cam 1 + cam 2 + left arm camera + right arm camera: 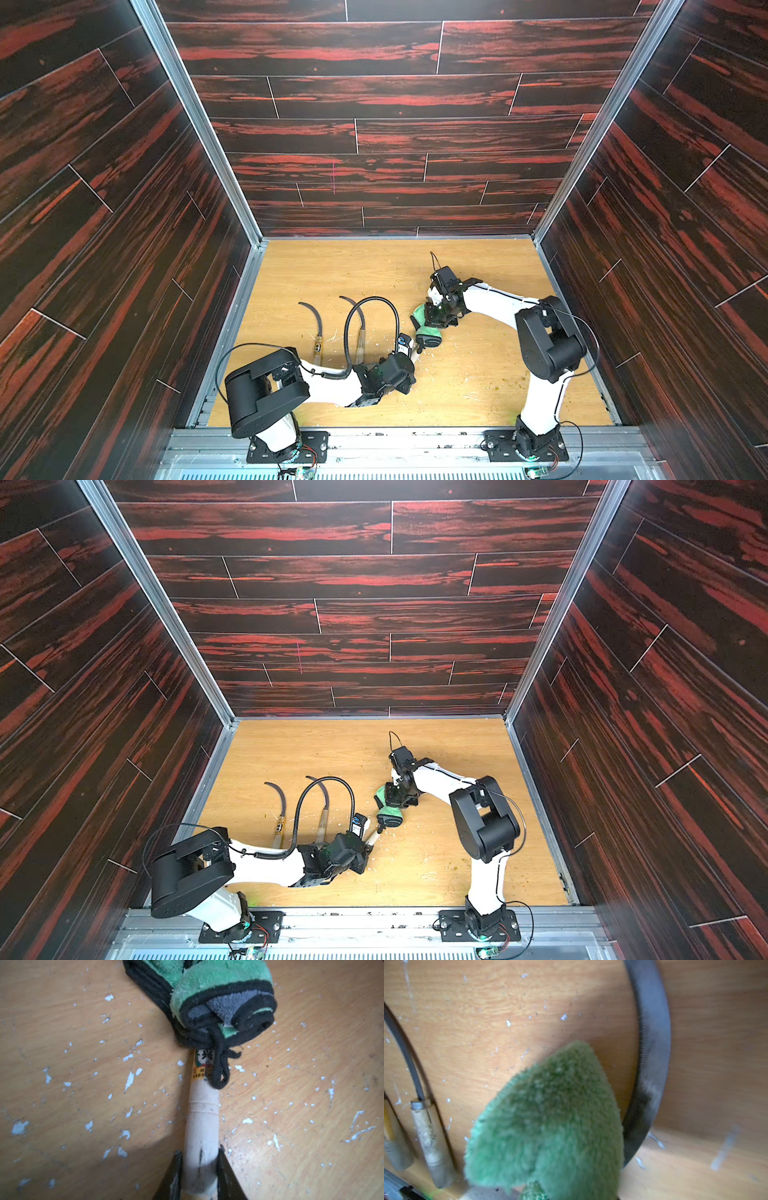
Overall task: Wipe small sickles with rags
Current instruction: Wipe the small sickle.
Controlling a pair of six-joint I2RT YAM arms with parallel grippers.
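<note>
On the wooden table (478, 374), near its middle, we find the left gripper (200, 1154) with its fingers (176, 1165) clamped on the butt end of a sickle handle (202, 1124). The handle lies flat on the table and carries a yellow label (198, 1073). The green cloth (220, 987) is bundled over the far end of this handle, and its black cord (221, 1072) loops down across the label. In the right wrist view, we see the cloth covering the base of the curved blade (654, 1043), whose arc runs on past it. The right gripper (434, 322) sits on top of the cloth. The fabric hides its fingers, and we read them as closed on it. A labelled sickle (318, 332) and a second sickle (360, 332) lie side by side on the table, apart from the cloth, on the left arm's side.
</note>
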